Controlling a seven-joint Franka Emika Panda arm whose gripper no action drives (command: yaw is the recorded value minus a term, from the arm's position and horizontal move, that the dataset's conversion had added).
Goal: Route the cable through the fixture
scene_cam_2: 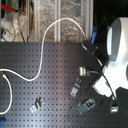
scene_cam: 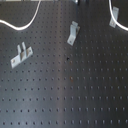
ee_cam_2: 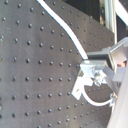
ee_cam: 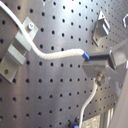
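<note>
The white cable (scene_cam_2: 42, 50) arcs from the back of the black perforated board down to the second exterior view's left. My gripper (ee_cam: 93, 60) is shut on the cable partway along, beside a blue band (ee_cam: 86, 54); the second wrist view shows the same grip (ee_cam_2: 94, 66), with the cable (ee_cam_2: 70, 33) running away over the board. The fixture, a slim silvery strip (scene_cam: 115, 17), stands at the first exterior view's top right with a stretch of cable beside it. In the first wrist view the cable lies across a wider bracket (ee_cam: 17, 46). My gripper is out of the first exterior view.
A bracket with two upright prongs (scene_cam: 20, 54) stands at the first exterior view's left, and a bent bracket (scene_cam: 73, 32) near its middle. The robot's white body (scene_cam_2: 117, 45) fills the second exterior view's right. Foil-covered panels (scene_cam_2: 70, 10) line the back.
</note>
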